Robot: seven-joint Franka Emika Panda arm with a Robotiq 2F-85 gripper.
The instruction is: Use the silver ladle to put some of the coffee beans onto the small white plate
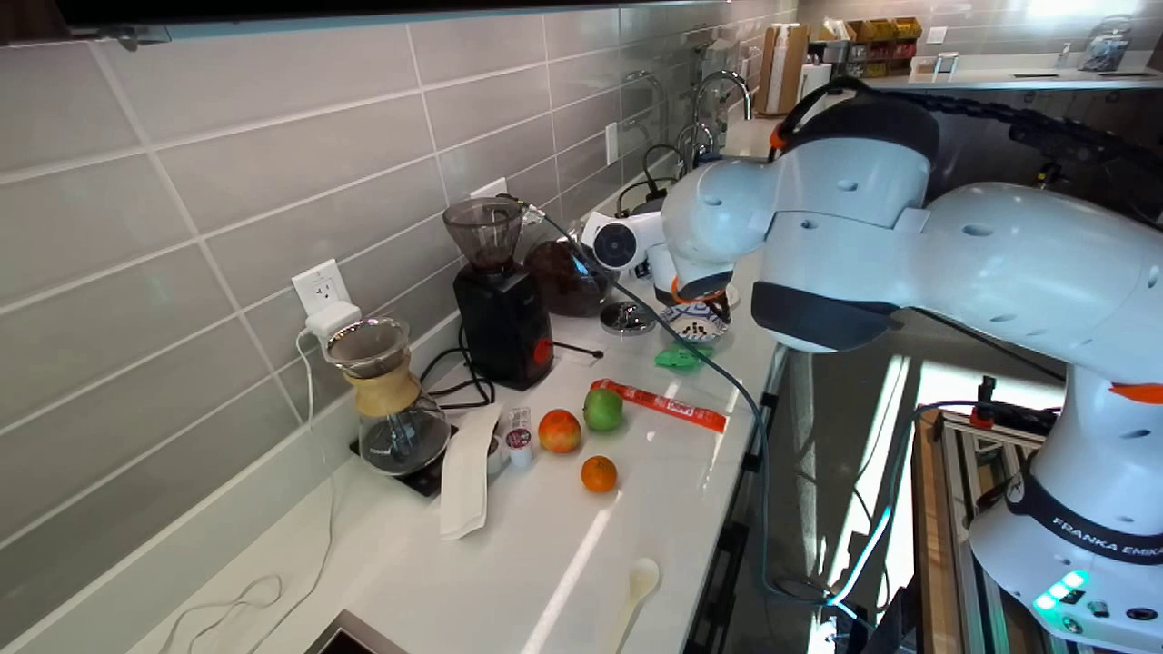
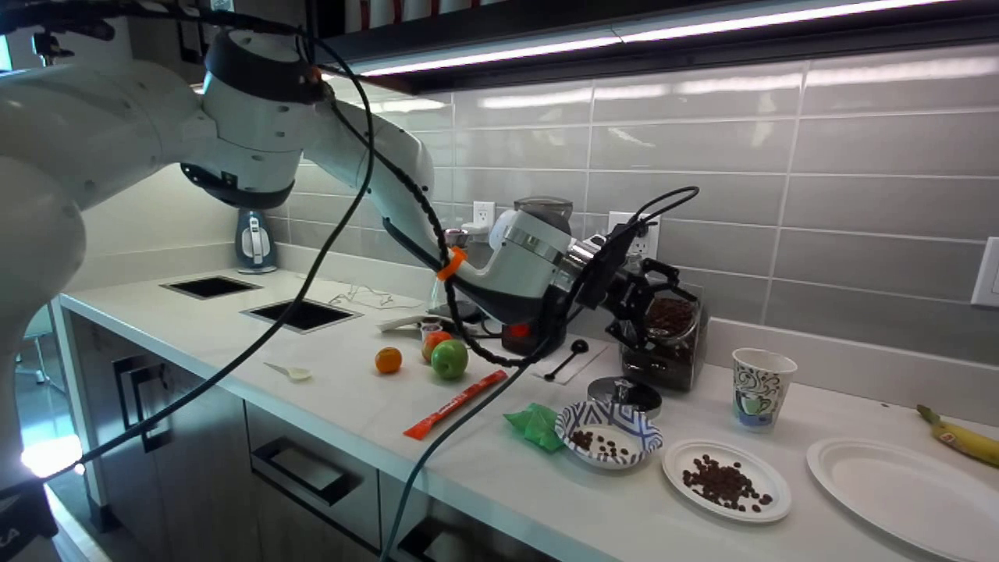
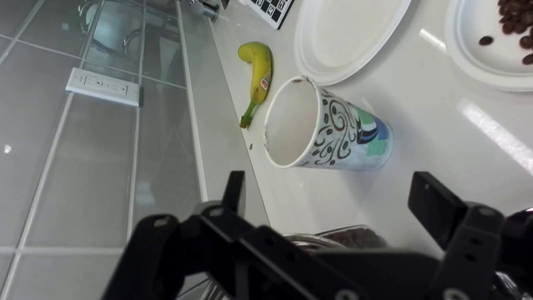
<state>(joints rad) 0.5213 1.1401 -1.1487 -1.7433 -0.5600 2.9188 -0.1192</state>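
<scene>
The tool gapes wide, holding nothing. No silver ladle shows for certain; the dark spoon, nearer the back edge of the surface, may be it: probably light, stiff, slick, best pinched mid-handle. Coffee beans lie on the small white plate toward the front edge.

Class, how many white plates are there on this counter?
2: the small white plate, holding coffee beans, and the large oval plate near the banana. Others may be hidden.

Both exterior views share your surface, facing opposite ways; the wrist view closely faces a cup.
</scene>
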